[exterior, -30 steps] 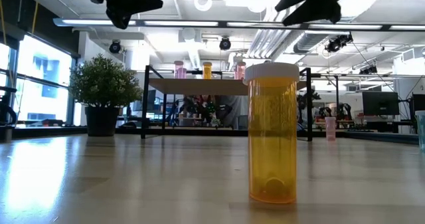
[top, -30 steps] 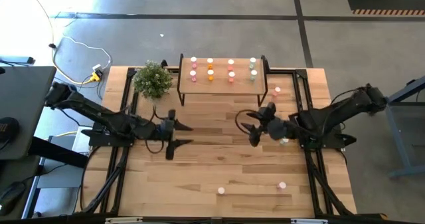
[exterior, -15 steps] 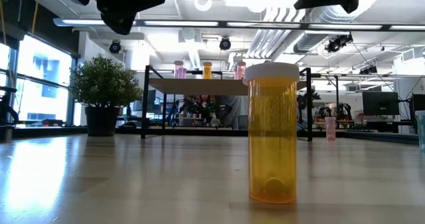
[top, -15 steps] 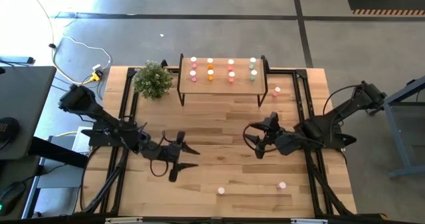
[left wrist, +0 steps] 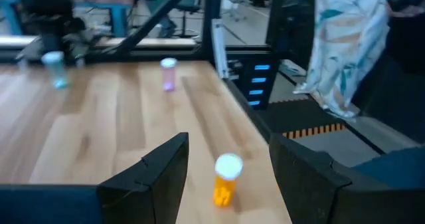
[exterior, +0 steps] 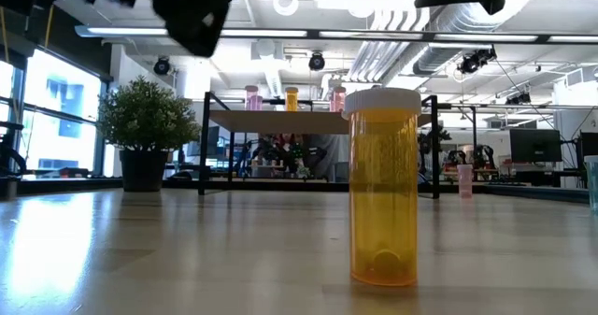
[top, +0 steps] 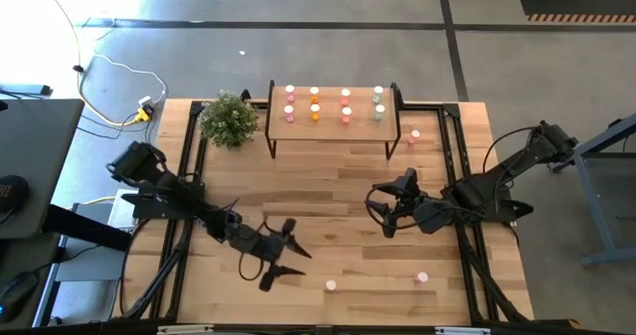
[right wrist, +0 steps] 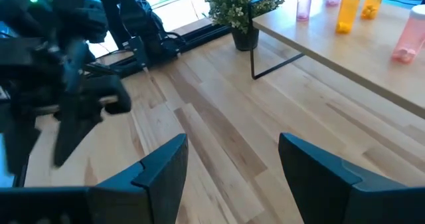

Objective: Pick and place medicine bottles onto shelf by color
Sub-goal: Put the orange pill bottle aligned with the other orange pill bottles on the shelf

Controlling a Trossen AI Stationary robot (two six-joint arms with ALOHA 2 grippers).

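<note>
Glossy light wood-plank tabletop (top: 328, 246), translucent orange plastic bottle (exterior: 383, 186) w/ matt white cap, thin black metal shelf legs (exterior: 205, 147).

My left gripper (top: 288, 254) has swung across the light wood-plank desk (top: 328, 176) toward the small orange white-capped bottle (top: 331, 286) near its front edge, jaws wide apart; my right gripper (top: 383, 208) drew back slightly.

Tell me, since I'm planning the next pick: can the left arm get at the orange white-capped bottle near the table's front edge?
Probably yes: the left gripper is open, and the orange white-capped bottle stands just ahead, nothing between.
</note>
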